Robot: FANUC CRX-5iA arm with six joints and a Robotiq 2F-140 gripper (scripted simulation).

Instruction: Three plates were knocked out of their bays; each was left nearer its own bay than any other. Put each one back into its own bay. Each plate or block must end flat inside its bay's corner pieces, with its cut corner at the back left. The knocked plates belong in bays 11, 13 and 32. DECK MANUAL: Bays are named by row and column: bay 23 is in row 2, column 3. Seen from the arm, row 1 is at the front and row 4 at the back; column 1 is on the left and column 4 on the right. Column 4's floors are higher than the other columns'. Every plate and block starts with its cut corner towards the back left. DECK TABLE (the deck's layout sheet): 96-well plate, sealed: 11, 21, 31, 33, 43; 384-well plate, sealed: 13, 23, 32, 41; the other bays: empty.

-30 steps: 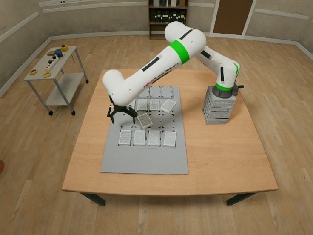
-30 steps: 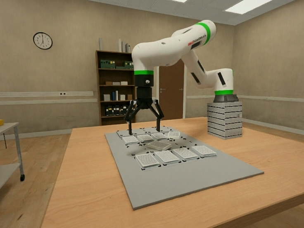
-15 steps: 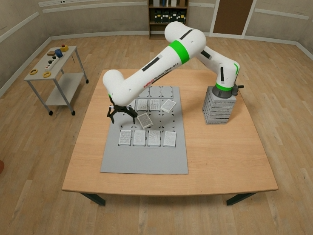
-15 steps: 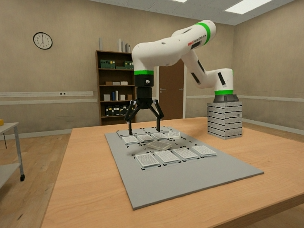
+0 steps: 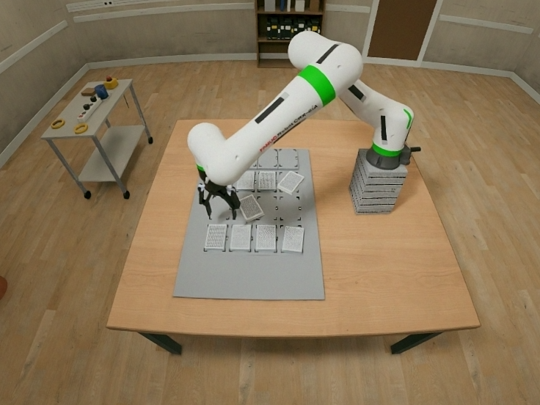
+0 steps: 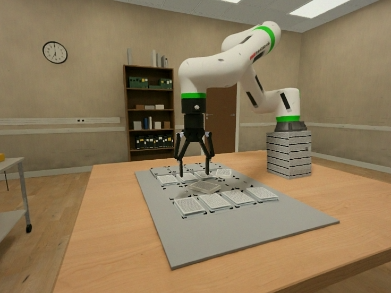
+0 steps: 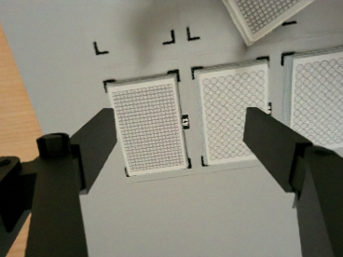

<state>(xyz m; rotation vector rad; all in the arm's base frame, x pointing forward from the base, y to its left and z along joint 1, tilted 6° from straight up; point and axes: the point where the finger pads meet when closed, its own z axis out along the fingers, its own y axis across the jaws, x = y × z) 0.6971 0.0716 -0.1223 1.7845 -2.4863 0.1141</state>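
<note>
- Directly below the jaws, in the wrist view, lay a fine-grid 384-well plate (image 7: 150,126) (image 5: 216,237) (image 6: 188,206), seated square inside its black corner pieces. A 96-well plate (image 7: 233,116) sat in the next bay beside it.
- Jaws were part-spread and pinching nothing. Both fingertips (image 6: 181,172) (image 5: 209,213) hung above the grey deck mat (image 5: 248,279), clear of every plate.
- Just beside the jaws, toward the arm's pedestal (image 5: 375,196), lay the knocked 384-well plate (image 5: 252,208) (image 6: 204,186) (image 7: 261,16). It was twisted off square and lay across its bay's corner marks. In the exterior view one edge looked propped up, so not flat.
- Farther from the jaws, same direction, the second knocked plate (image 5: 290,181) (image 6: 223,172) was also rotated out of line w/ its neighbours (image 5: 266,180).
- Well apart from the jaws, at the pedestal end of the row under them, the end plate (image 5: 292,238) (image 6: 262,194) sat slightly askew vs. the straight plates next to it.
- Beyond the jaws, on the far side from that row, stood a line of raised bays (image 5: 288,158) w/ no plates.
- Mat lay on the wooden worktop (image 5: 392,283). The white arm (image 5: 279,113) reached over it from the pedestal at one edge.
</note>
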